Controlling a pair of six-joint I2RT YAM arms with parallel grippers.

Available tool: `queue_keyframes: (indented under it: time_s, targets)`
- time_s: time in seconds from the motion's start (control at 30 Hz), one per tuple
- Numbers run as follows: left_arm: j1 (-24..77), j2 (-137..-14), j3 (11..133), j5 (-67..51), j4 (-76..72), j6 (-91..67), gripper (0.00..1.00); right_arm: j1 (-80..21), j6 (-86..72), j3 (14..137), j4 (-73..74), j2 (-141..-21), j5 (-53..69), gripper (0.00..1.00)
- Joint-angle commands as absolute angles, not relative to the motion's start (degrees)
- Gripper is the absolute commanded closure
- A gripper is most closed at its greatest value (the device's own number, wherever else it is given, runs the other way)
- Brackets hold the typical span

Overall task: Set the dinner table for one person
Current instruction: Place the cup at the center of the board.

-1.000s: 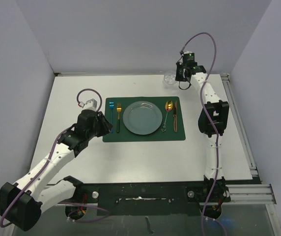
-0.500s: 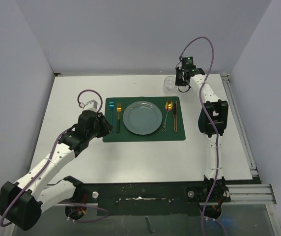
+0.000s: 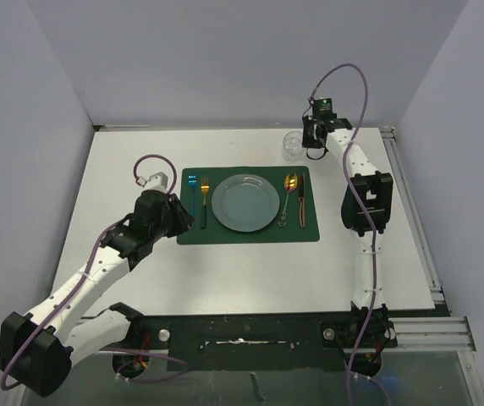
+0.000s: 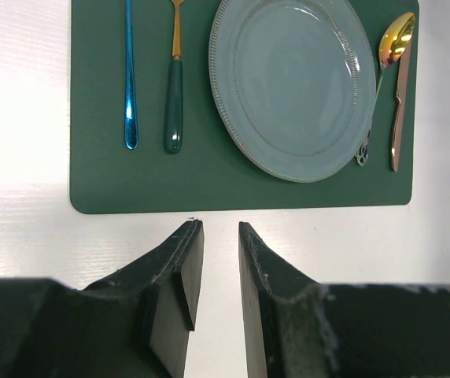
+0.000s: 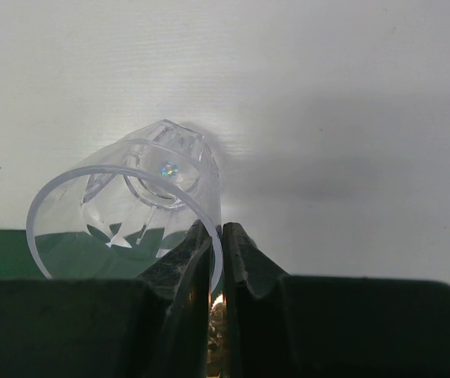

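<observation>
Dinner table (image 3: 132, 156): white rectangular top with aluminium rails, filling the work area in front of both arm bases. A dark green placemat (image 3: 250, 235) lies at its middle.

On the placemat, left to right:
- blue utensil (image 4: 129, 79), head type not clear
- gold fork with dark green handle (image 4: 174, 102), just beside it and parallel
- grey-blue plate (image 4: 292, 87), centred, nothing on it
- gold spoon (image 4: 396, 39) with a thin handle
- rose-gold knife (image 4: 398, 118), outermost on the right, close beside the spoon

Left gripper (image 4: 219, 227): over bare table just off the near-left edge of the placemat, pointing towards it. The jaws stand a narrow gap apart with nothing between them.

Right gripper (image 5: 215, 236): at the far right of the table, beyond the placemat's far right corner. Its fingers are pinched together on the rim wall of a clear glass (image 5: 130, 213). The glass is upright, mouth towards the wrist camera and base towards the tabletop. Whether the base touches the table cannot be determined. From the top view the glass (image 3: 292, 145) lies just past the placemat's far edge, above the spoon
</observation>
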State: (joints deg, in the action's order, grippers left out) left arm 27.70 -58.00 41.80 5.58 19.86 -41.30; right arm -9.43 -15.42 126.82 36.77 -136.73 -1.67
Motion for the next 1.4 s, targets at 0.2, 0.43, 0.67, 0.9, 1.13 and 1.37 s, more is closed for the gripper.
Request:
queue_keyframes:
  time_s: [0.2, 0.43, 0.67, 0.9, 1.13, 1.37]
  targets:
    - [27.7, -56.7, 42.6, 6.3, 17.9, -40.5, 0.75, -10.0, -15.1, 127.0, 32.9, -136.9, -2.8, 0.99]
    - [27.7, -56.7, 42.6, 6.5, 18.1, -40.4, 0.75, -10.1, -15.1, 127.0, 32.9, -137.1, -2.9, 0.94]
    - [27.7, -56.2, 42.8, 7.0, 18.9, -40.2, 0.75, -10.3, -15.5, 126.9, 32.3, -137.5, -2.5, 0.88]
    - [27.7, -55.0, 44.4, 9.2, 21.6, -38.6, 0.75, -10.6, -15.4, 127.0, 31.0, -138.5, -3.3, 0.89]
    - [27.7, -53.9, 45.3, 10.0, 23.3, -37.9, 0.75, -10.9, -15.4, 127.4, 30.0, -140.3, -4.5, 0.87]
    - [27.6, -53.5, 44.6, 10.0, 23.0, -38.2, 0.75, -10.9, -15.3, 127.4, 30.1, -140.1, -5.3, 0.76]
